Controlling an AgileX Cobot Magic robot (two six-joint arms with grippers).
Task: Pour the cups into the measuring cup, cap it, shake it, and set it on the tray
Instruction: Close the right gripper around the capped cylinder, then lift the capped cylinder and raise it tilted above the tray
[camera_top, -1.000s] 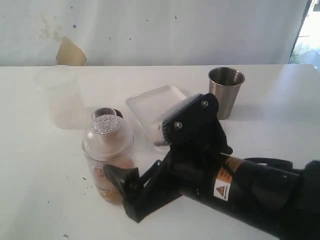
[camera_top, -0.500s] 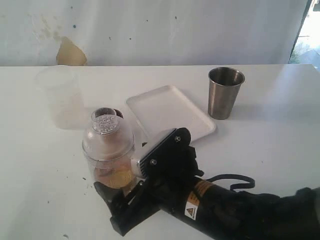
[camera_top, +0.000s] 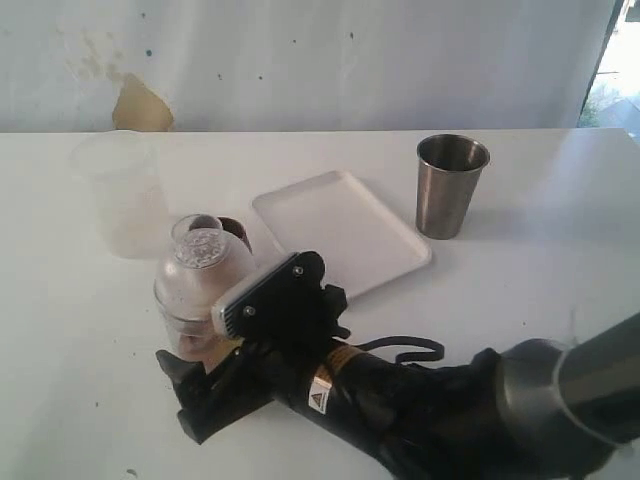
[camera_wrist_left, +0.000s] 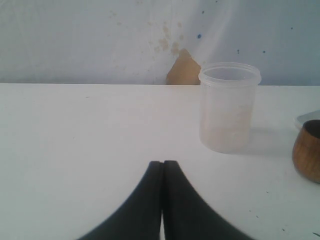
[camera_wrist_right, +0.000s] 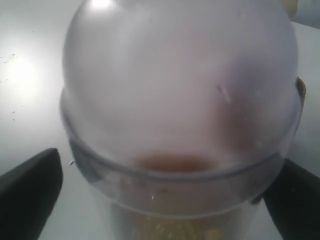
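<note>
The clear measuring cup (camera_top: 195, 285) wears a domed lid and holds yellow-brown bits; it leans slightly on the table's left. My right gripper (camera_top: 200, 350) reaches across to it, one finger (camera_top: 176, 366) showing in front, the other hidden behind the cup. In the right wrist view the cup (camera_wrist_right: 180, 125) fills the gap between both fingers (camera_wrist_right: 31, 192), and the gripper (camera_wrist_right: 170, 197) is open around it. The brown wooden cup (camera_top: 236, 231) stands just behind. The steel tumbler (camera_top: 451, 186) stands at the right, beside the white tray (camera_top: 340, 230). My left gripper (camera_wrist_left: 163, 163) is shut on nothing, well above the table.
A frosted beaker (camera_top: 120, 195) stands at the back left, also ahead of the left gripper as the beaker (camera_wrist_left: 229, 107), with the wooden cup (camera_wrist_left: 307, 150) to its side. A black cable (camera_top: 410, 350) lies by the right arm. A wall closes the far side.
My right arm has come down and swung left, bringing its fingers round the measuring cup. The cup has shifted a little left and tilted, uncovering the wooden cup behind.
</note>
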